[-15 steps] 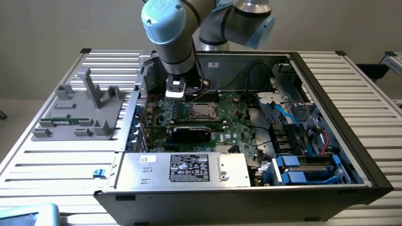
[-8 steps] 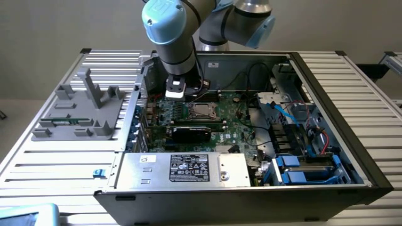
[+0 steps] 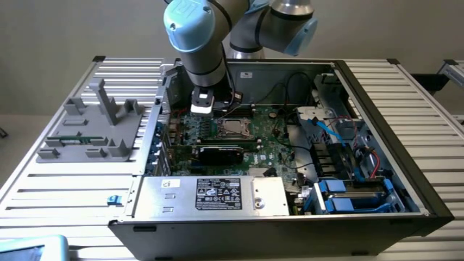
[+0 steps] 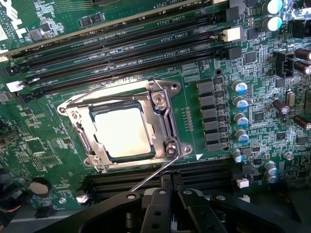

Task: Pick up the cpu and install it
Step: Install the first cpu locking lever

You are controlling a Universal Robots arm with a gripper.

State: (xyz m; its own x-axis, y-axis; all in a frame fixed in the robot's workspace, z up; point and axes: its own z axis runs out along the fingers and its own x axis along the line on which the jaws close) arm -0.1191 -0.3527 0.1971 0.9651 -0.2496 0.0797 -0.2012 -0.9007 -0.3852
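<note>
The cpu point(image 4: 121, 131), a small square chip with a pale metal top, lies flat inside the silver socket frame point(image 4: 164, 109) on the green motherboard point(image 4: 252, 111). In the exterior view the cpu point(image 3: 233, 128) sits in the middle of the open computer case point(image 3: 377, 109). My gripper point(image 4: 171, 187) is shut, its black fingertips together just beside the socket's edge. The thin wire socket lever point(image 4: 160, 172) slants down next to the fingertips; whether they touch it I cannot tell. In the exterior view the gripper point(image 3: 217, 112) hangs low over the board, close to the socket's left.
Long black memory slots point(image 4: 126, 41) run beside the socket, and rows of capacitors point(image 4: 240, 104) stand on its other side. A black card point(image 3: 221, 152) and a silver box with a white label point(image 3: 210, 196) lie nearer the case front. A grey fixture point(image 3: 94, 130) stands on the exterior view's left.
</note>
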